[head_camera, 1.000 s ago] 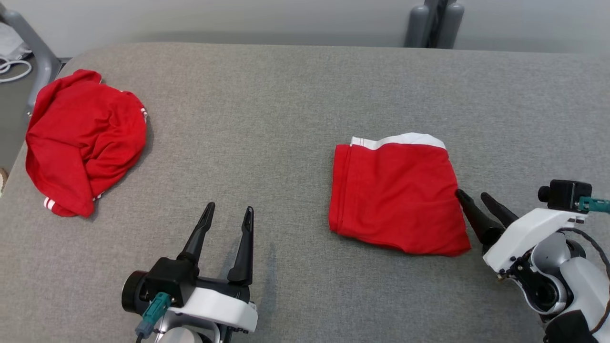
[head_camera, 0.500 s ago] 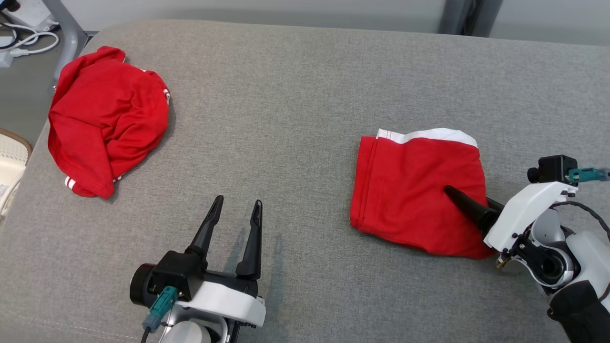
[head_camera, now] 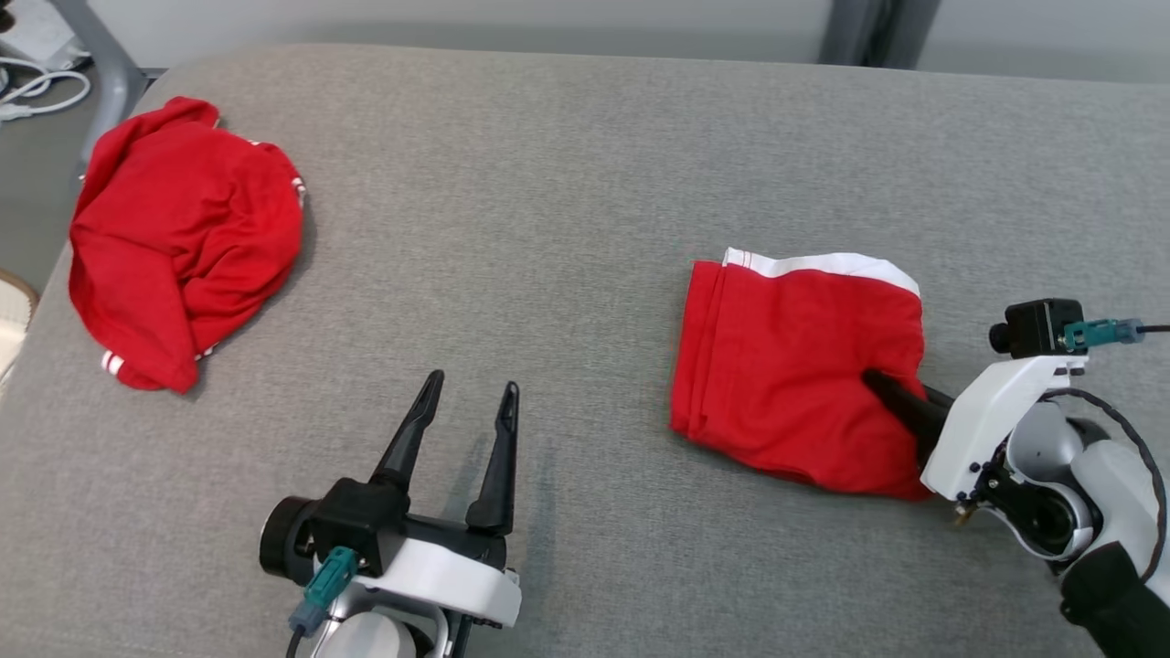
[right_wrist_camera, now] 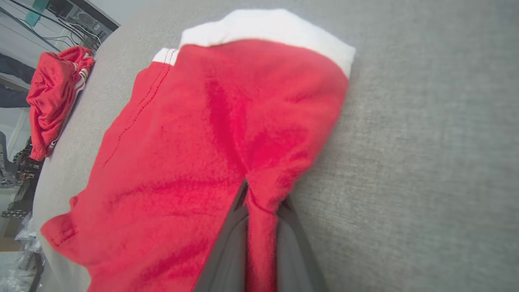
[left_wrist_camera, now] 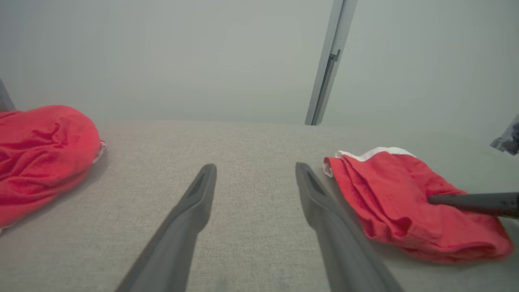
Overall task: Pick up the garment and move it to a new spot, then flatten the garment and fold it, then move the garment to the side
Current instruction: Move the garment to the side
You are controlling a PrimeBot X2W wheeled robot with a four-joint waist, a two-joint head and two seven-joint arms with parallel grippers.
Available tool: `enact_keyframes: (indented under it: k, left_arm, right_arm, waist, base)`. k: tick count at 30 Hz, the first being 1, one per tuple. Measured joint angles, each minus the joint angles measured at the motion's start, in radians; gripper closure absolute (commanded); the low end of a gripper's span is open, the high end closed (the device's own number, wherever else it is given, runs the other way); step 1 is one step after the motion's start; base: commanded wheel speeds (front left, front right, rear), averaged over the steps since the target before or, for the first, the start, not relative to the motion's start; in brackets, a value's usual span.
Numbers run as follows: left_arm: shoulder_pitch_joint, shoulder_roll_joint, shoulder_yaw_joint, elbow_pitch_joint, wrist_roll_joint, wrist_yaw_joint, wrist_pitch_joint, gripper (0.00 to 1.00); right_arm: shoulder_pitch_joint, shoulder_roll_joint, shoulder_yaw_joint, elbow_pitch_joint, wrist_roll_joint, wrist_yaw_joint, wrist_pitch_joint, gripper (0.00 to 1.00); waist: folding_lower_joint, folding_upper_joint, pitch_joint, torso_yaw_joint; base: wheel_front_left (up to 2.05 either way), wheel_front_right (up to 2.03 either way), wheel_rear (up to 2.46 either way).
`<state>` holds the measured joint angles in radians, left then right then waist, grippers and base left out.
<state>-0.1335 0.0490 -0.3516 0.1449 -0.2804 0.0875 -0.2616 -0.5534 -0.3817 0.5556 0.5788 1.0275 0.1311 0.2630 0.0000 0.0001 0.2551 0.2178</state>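
1. Black tapering fingers [right_wrist_camera: 227, 251] of the right gripper [head_camera: 876, 377] are pressed together on a ridge of red cloth. They pinch the right-hand border of the folded red garment [head_camera: 786, 366], a soft knit piece with a white band [head_camera: 823, 265] along its far edge
2. In the right wrist view, the pinched cloth puckers up at the two fingertips and runs down between them
3. Behind those fingers sits the white wrist housing [head_camera: 996, 411], which carries a small black camera block [head_camera: 1037, 327]
4. The folded red garment lies on the right half of the grey woven-fabric table [head_camera: 548, 183], well in from the table's far edge, with its stacked layers showing along its left side
5. The long black fingers [left_wrist_camera: 190, 211] of the left gripper [head_camera: 471, 384] are spread wide with nothing between them
6. This gripper is over the table's near edge, left of the table's middle and well apart from the garment. Its tips do not touch the table
7. A crumpled red garment [head_camera: 174, 238] with white-striped trim is heaped at the table's far left corner and reaches the left edge
8. Beyond the table's far edge stands a grey metal post [left_wrist_camera: 330, 61], and white cables [head_camera: 37, 82] lie past the far left corner
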Motion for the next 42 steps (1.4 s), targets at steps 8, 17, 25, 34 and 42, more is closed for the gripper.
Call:
enact_keyframes:
  k: [8,17,25,34,42]
  left_arm:
    - [-0.057,0.000,-0.068,-0.005,0.036,-0.030,0.000,0.00]
    - [-0.185,-0.001,-0.196,0.001,0.080,-0.086,0.000,0.00]
    - [-0.374,-0.001,-0.309,0.004,0.108,-0.132,0.000,0.00]
    - [-0.478,-0.001,-0.360,-0.003,0.110,-0.137,0.000,0.00]
    - [-0.521,-0.008,-0.375,-0.027,0.105,-0.131,-0.005,0.00]
  right_arm:
    - [-0.063,-0.153,0.132,-0.063,-0.066,0.000,-0.018,1.00]
    - [-0.162,-0.383,0.250,-0.154,-0.107,0.000,-0.063,1.00]
    - [-0.263,-0.633,0.303,-0.152,-0.174,0.000,-0.168,1.00]
    - [-0.346,-0.799,0.334,-0.051,-0.250,0.000,-0.264,1.00]
    - [-0.428,-0.840,0.335,0.076,-0.284,0.000,-0.303,1.00]
  waist:
    - [0.0000,0.0000,0.027,-0.065]
    - [0.0000,0.0000,0.129,-0.155]
    - [0.0000,0.0000,0.288,-0.227]
    - [0.0000,0.0000,0.414,-0.255]
    - [0.0000,0.0000,0.491,-0.244]
  base:
    - [0.00,0.00,0.00]
    - [0.00,0.00,0.00]
    - [0.00,0.00,0.00]
    - [0.00,0.00,0.00]
    - [0.00,0.00,0.00]
